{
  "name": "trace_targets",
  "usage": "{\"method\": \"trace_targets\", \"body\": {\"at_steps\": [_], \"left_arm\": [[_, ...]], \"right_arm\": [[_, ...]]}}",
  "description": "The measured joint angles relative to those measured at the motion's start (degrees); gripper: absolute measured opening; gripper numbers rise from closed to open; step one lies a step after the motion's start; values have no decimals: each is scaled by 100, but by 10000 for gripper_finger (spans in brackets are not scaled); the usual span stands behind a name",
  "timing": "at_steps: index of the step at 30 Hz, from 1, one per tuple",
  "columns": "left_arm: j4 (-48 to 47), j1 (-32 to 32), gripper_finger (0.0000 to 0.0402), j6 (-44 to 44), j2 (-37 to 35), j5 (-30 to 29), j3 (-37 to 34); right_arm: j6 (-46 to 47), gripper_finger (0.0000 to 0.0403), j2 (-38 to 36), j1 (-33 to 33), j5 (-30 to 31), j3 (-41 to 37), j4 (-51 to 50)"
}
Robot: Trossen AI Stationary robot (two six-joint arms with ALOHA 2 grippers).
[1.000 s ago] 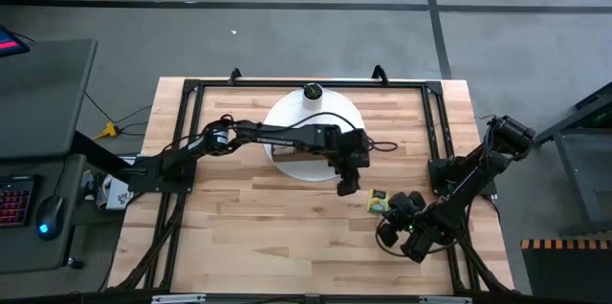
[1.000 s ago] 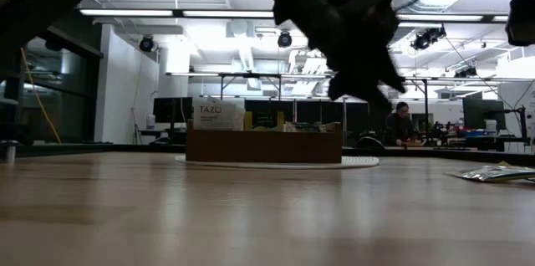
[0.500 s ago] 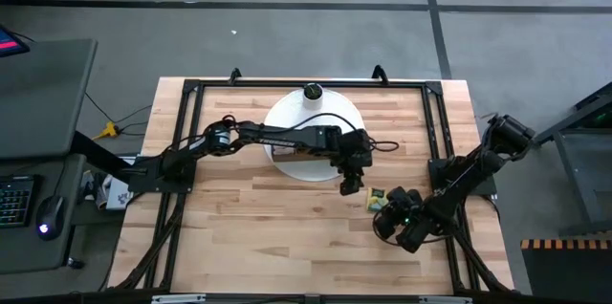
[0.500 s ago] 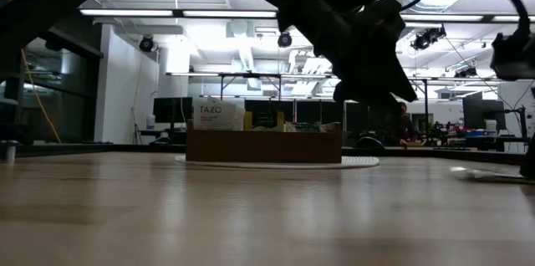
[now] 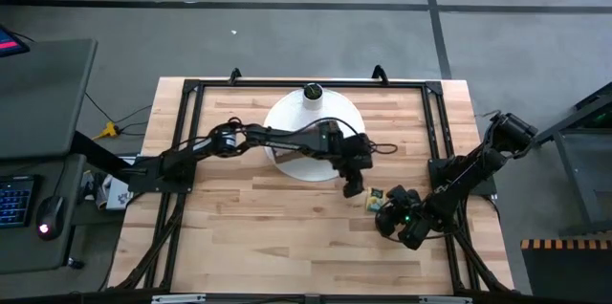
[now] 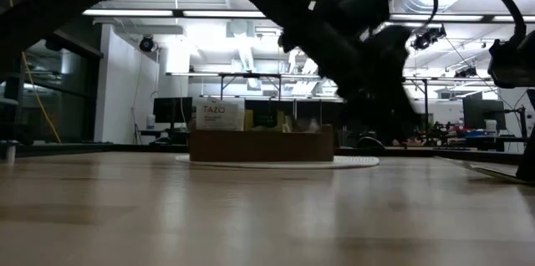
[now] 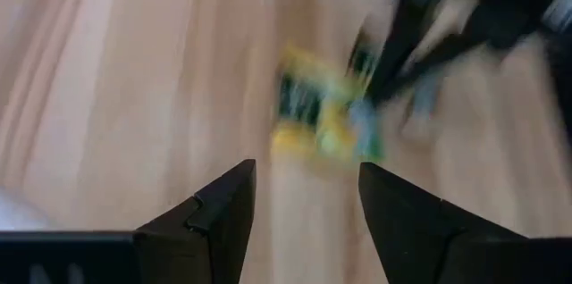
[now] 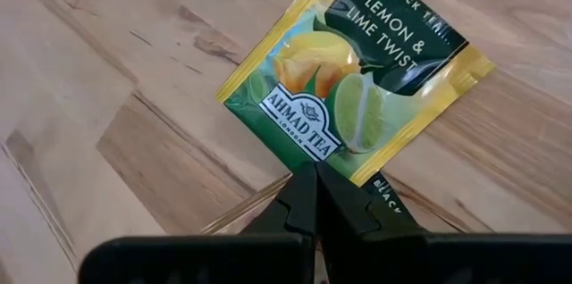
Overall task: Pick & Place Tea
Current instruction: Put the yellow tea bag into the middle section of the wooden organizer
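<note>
Tea sachet, one in clear sight, green and yellow, marked lemon and lime, lying flat on your worktop toward its right side; a second dark-edged sachet corner peeks from under it in the right wrist view. Since a second ago your right gripper has come down a little beside the sachet, and your left gripper has slid a little nearer it. Two grippers counted: the right with jaws pressed together, tips at the sachet's lower edge, nothing between them; the left with jaws apart, above the worktop, the sachet ahead of them and not touched. One wooden tray on one white disc, holding further sachets.
</note>
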Motion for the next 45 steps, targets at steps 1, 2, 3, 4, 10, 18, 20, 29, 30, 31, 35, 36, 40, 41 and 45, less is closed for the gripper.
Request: {"method": "trace_targets", "body": {"at_steps": [1,2,3,4,10,18,20,29,30,31,35,36,40,41,45], "left_arm": [[237,0,198,-134,130,61,47],[284,4,198,-248,206,65,46],[100,4,198,-355,250,64,0],[100,6,197,-444,288,170,-40],[165,-5,197,-725,275,222,-12],[453,7,198,-1278,258,384,-2],[553,-19,198,-1504,256,442,-2],[540,-112,198,-1774,256,-195,-2],[565,-111,198,-1775,256,-214,-2],[576,-117,198,-1785,256,-236,-2],[567,-175,198,-2047,256,-277,-2],[585,-200,198,-2097,278,-271,-1],[689,-235,198,-2262,395,-164,-14],[705,-229,198,-2312,390,-129,-4],[674,-275,198,-2398,393,-131,0]], "right_arm": [[-14,0,0,0,-9,-2,1],[-41,0,0,0,-21,-2,0],[-63,0,0,0,-22,-4,20],[-93,0,2,0,-13,-4,32],[-171,0,11,-2,-14,-6,50],[-292,0,13,0,6,-10,54],[-299,0,15,0,10,-10,54],[-397,0,17,2,27,-15,78],[-397,0,17,2,29,-15,80],[-398,0,20,2,36,-15,80],[-399,0,22,2,61,-15,106],[-399,0,22,2,65,-15,113],[-419,0,22,2,70,-15,122],[-423,0,22,2,71,-15,120],[-442,0,22,2,75,-15,120]]}}
